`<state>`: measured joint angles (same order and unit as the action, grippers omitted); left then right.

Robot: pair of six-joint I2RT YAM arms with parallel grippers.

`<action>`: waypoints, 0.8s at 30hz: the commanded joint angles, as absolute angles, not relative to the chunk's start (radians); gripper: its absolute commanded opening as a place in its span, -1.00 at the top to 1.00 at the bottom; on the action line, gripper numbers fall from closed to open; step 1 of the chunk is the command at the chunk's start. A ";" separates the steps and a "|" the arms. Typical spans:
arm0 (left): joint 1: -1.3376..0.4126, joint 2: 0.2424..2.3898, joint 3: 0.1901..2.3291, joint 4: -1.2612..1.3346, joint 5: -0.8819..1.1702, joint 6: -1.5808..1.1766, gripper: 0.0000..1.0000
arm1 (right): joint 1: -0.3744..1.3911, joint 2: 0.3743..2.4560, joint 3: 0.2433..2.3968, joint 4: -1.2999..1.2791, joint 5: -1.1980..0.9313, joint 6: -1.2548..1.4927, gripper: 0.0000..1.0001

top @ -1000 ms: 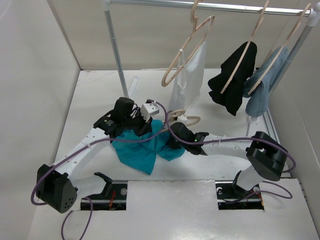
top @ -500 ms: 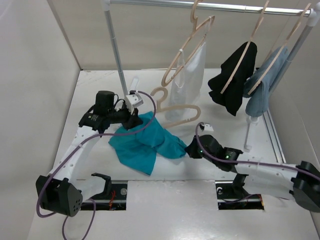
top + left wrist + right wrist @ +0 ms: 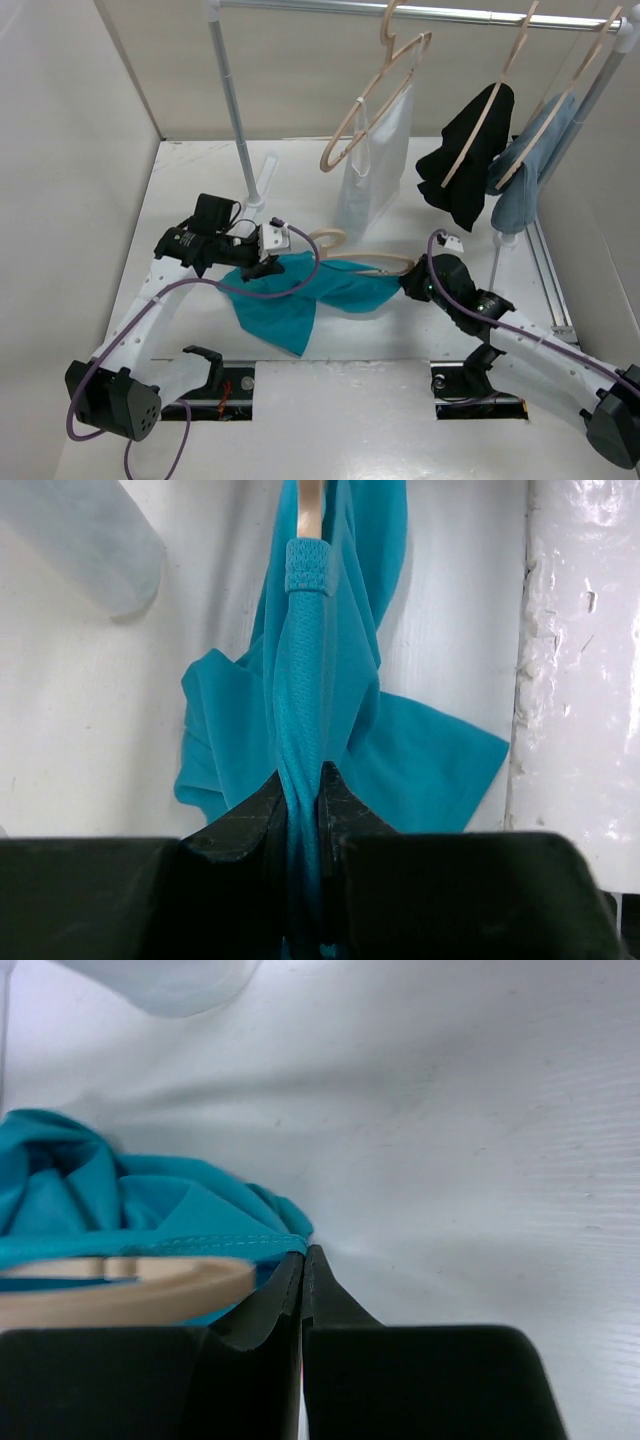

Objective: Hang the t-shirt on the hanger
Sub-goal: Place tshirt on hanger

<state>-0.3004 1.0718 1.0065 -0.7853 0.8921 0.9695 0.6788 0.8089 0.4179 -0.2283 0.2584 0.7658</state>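
The teal t-shirt (image 3: 290, 300) lies on the white table, pulled out into a long band between my two grippers. My left gripper (image 3: 268, 265) is shut on a bunched fold of it near the ribbed collar; the left wrist view shows the shirt (image 3: 300, 680) pinched at the gripper (image 3: 300, 775). My right gripper (image 3: 405, 285) is shut on the shirt's stitched hem (image 3: 200, 1245), its jaws pressed together (image 3: 302, 1252). The pale wooden hanger (image 3: 385, 265) lies flat, its hook beside the shirt and one arm partly under the cloth. It also shows in the left wrist view (image 3: 310, 505) and the right wrist view (image 3: 120, 1290).
A metal rack stands at the back, its pole (image 3: 235, 110) behind the left gripper. On its bar hang a hanger with a white bag (image 3: 375, 170), a black garment (image 3: 465, 160) and grey-blue cloth (image 3: 525, 170). Walls close in the left and back.
My right gripper has swung from the table's middle out to the right, drawing the shirt's hem with it. The shirt is now stretched out, and the hanger has shifted nearer and lies partly under it.
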 commanded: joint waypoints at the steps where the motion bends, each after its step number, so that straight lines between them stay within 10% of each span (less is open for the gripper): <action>1: -0.278 1.034 1.080 -0.864 0.942 1.077 1.00 | 0.586 0.851 0.440 -0.299 0.221 0.692 1.00; 11: -0.278 1.043 1.002 -0.797 0.726 1.134 1.00 | 0.414 0.822 0.581 -0.335 0.203 0.433 1.00; 24: -0.494 1.187 0.992 -0.575 0.577 0.976 1.00 | 0.764 0.968 0.831 -0.271 0.124 0.080 1.00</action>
<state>-0.4667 1.1694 0.9821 -0.6445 0.6384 1.0367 0.6914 0.9539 0.7254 -0.2924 0.1223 0.1959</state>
